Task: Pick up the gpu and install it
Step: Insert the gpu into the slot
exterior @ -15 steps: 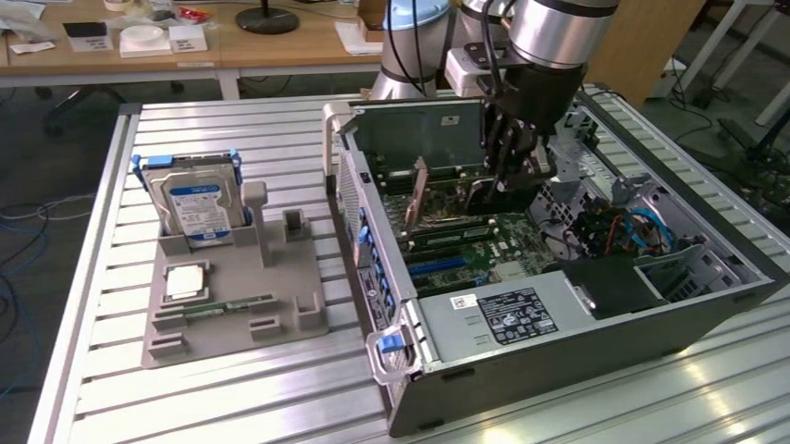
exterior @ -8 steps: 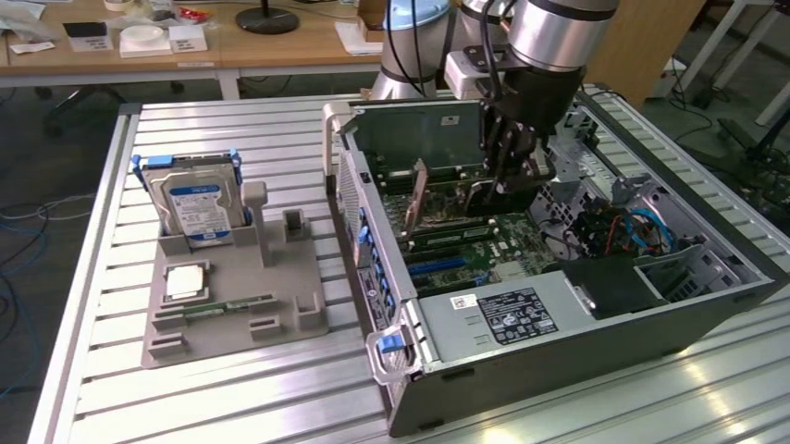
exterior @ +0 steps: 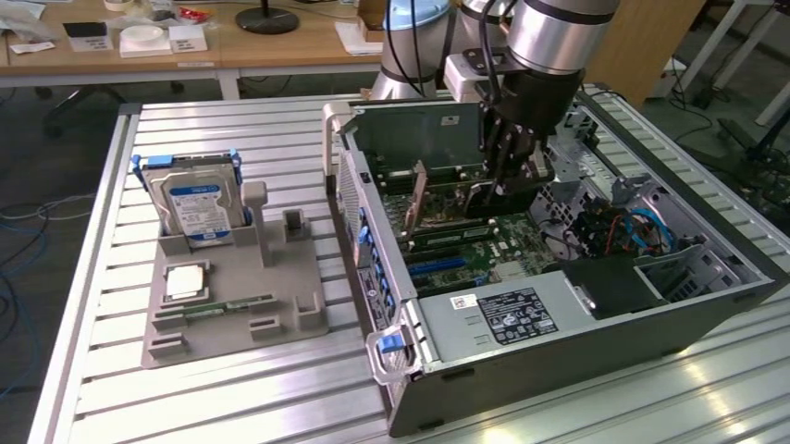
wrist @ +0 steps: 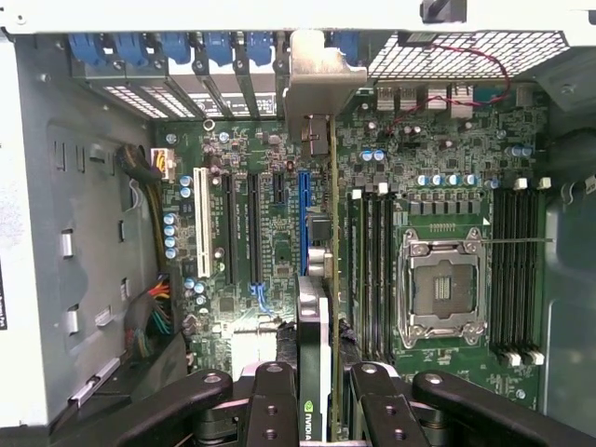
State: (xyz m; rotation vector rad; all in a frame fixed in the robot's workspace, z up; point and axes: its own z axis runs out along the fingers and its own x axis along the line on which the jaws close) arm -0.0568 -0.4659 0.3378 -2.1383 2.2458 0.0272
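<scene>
The gpu (wrist: 318, 307) is seen edge-on in the wrist view as a thin card with a black face and a silvery end bracket (wrist: 317, 84) reaching the case's rear slots. My gripper (wrist: 317, 410) is shut on its near end, one black finger (wrist: 272, 400) on each side. The card stands on edge over the motherboard (wrist: 279, 242), right beside the long blue slot (wrist: 303, 214); whether it sits in a slot I cannot tell. In the exterior view the gripper (exterior: 509, 190) reaches down into the open computer case (exterior: 543, 342), holding the gpu (exterior: 426, 199) upright with its brownish edge showing.
Left of the case in the exterior view, a grey fixture (exterior: 235, 305) holds a silver hard drive with a blue label (exterior: 195, 208), a square chip (exterior: 185, 282) and a slim stick. Inside the case are an open CPU socket (wrist: 442, 289), memory slots (wrist: 517, 270) and cable bundles (wrist: 154, 317).
</scene>
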